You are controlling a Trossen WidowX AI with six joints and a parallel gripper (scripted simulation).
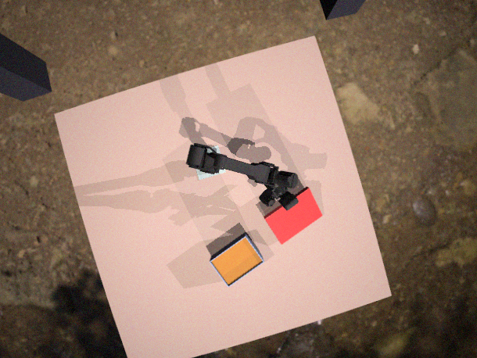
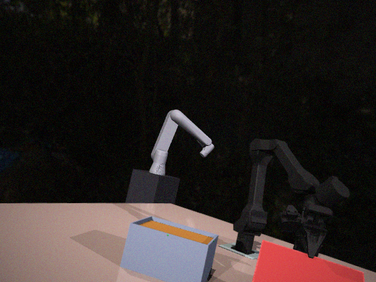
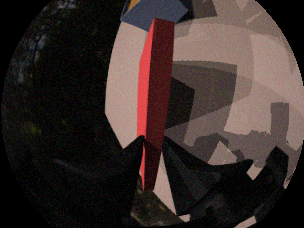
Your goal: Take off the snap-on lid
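The blue-grey storage box (image 1: 229, 246) (image 2: 166, 255) (image 3: 155, 12) stands upright on the table (image 1: 156, 313) (image 2: 46, 221), open at the top, with an orange surface (image 1: 236, 261) (image 2: 175, 231) inside. My gripper (image 1: 288, 206) (image 2: 311, 255) (image 3: 153, 139) is shut on the red lid (image 1: 297, 219) (image 2: 308, 271) (image 3: 159, 85), pinching it at the edge nearer the arm's base. The lid is off the box, beside it. It is tilted, with a broad red face towards the exterior camera. Its lower edge is cut off there, so whether it touches the table cannot be told.
A pale plate (image 1: 205, 174) (image 2: 254, 255) lies under my arm's base. A second, white arm (image 2: 166, 135) stands on a dark pedestal (image 2: 154, 188) beyond the table. Two dark blocks (image 1: 23, 74) (image 1: 340, 5) show outside the table. Shadows cross the table top.
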